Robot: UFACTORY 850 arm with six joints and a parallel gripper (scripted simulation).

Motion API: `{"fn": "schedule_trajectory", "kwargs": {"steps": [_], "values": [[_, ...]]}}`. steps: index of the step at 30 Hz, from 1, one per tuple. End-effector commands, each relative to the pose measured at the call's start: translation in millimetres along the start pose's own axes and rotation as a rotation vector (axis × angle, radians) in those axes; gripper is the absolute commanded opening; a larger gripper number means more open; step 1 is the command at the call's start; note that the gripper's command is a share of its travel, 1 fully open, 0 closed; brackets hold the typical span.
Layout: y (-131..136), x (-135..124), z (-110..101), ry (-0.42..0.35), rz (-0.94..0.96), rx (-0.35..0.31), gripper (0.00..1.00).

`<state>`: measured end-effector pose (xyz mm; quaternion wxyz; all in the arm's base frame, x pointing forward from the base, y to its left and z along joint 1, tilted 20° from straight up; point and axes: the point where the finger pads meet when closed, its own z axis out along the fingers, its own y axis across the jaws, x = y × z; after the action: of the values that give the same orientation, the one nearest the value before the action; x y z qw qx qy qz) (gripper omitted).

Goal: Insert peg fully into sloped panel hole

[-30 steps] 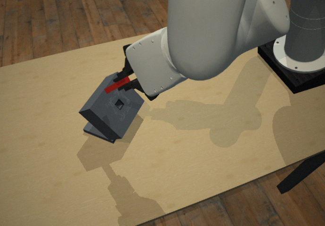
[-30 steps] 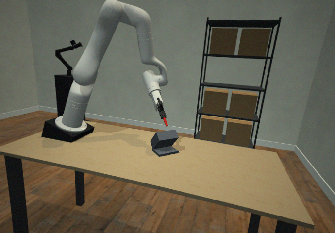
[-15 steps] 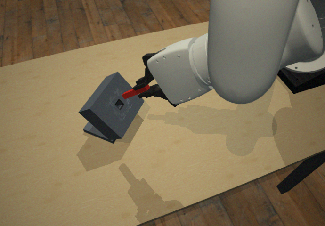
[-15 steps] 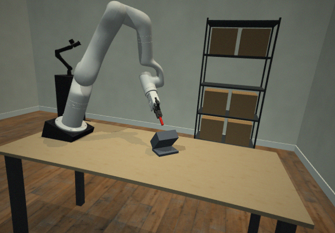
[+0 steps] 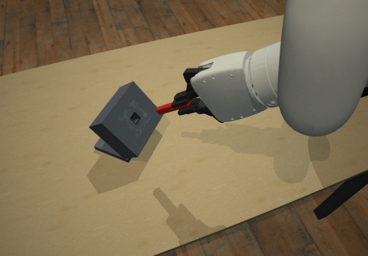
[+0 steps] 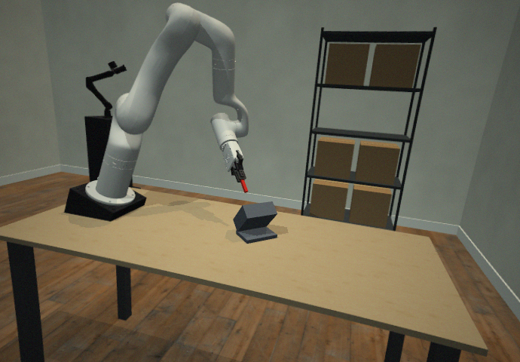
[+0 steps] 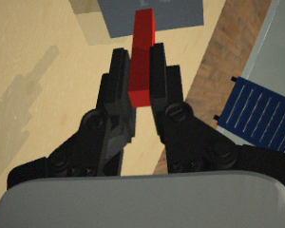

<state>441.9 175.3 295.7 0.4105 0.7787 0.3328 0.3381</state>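
The red peg (image 5: pixel 169 108) is held between the black fingers of my gripper (image 5: pixel 187 104), which is shut on it. The peg sticks out past the fingertips towards the dark grey sloped panel (image 5: pixel 129 119). The panel's square hole (image 5: pixel 135 117) sits in the middle of its face. The peg's free end is apart from the panel, in the air above and to the right of it. In the exterior view the peg (image 6: pixel 244 185) hangs above the panel (image 6: pixel 255 222).
The panel stands on a flat grey foot (image 5: pixel 109 149) on the wooden table. The arm's base (image 6: pixel 105 202) is at the table's far left. A black shelf with cardboard boxes (image 6: pixel 363 127) stands behind the table.
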Motion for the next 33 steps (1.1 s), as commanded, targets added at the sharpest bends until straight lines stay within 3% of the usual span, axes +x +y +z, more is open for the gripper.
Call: {"fn": "schedule_trajectory", "kwargs": {"steps": [1,8,23,33], "values": [[-2.4,-0.8,-3.1,0.000,-0.023,-0.007,0.00],[-2.4,-0.7,4.6,0.000,-0.023,-0.007,0.00],[-2.0,-0.5,42.5,0.000,-0.023,-0.007,0.00],[-1.9,-0.6,50.4,0.000,-0.023,-0.007,0.00]]}}
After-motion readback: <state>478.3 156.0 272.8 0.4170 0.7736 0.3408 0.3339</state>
